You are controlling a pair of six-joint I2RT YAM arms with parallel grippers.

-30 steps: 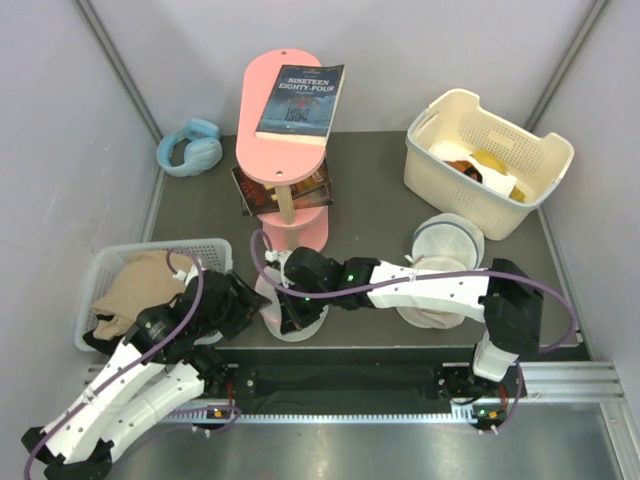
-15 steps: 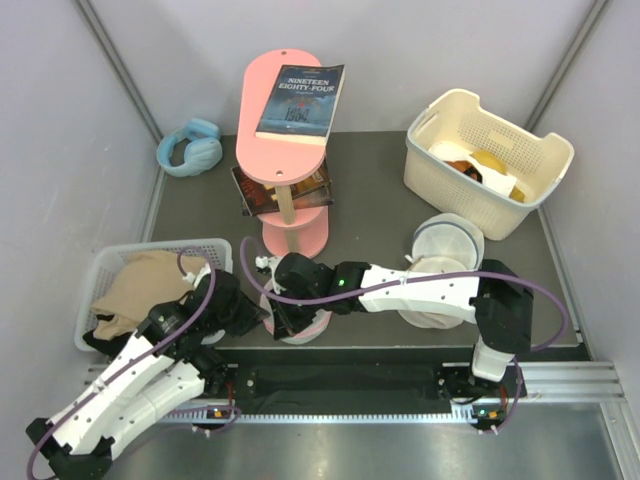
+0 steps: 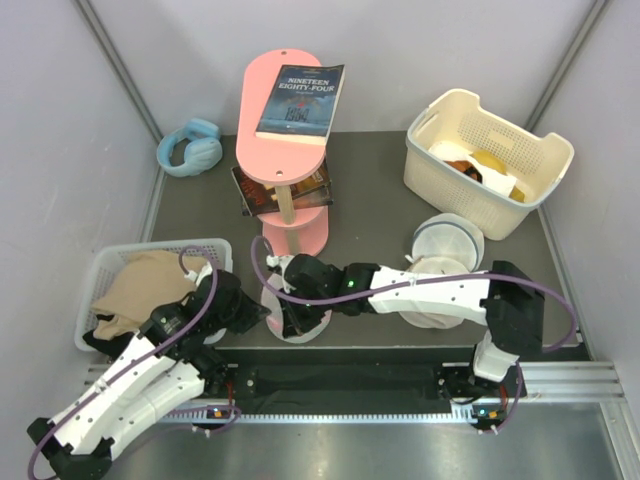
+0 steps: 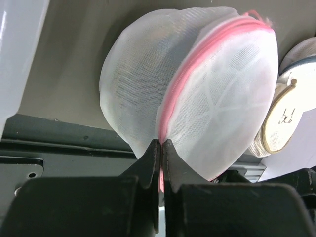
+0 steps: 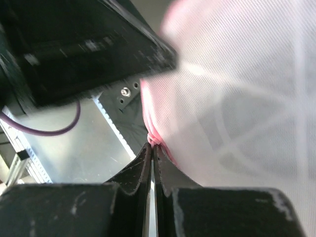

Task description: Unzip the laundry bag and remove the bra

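The laundry bag [image 3: 288, 334], round white mesh with a pink zipper band, lies at the table's near edge between both arms. In the left wrist view the laundry bag [image 4: 197, 84] fills the middle, its pink band [image 4: 197, 64] running down to my left gripper [image 4: 162, 144], which is shut on the band. My left gripper [image 3: 263, 313] meets the bag from the left. My right gripper [image 5: 153, 144] is shut on a pink bunched piece at the rim of the bag [image 5: 242, 98]. From above, my right gripper [image 3: 297, 318] is over the bag. The bra is hidden.
A grey basket [image 3: 110, 262] with beige cloth [image 3: 140, 285] stands at the left. A second white mesh bag with a beige rim [image 3: 440, 275] lies under the right arm. The pink stand [image 3: 290, 120] with a book, blue headphones [image 3: 190, 148] and a cream basket [image 3: 487, 160] are farther back.
My left gripper has closed on the bag's pink band. The right gripper, still shut on the pink rim, shifted left and then back.
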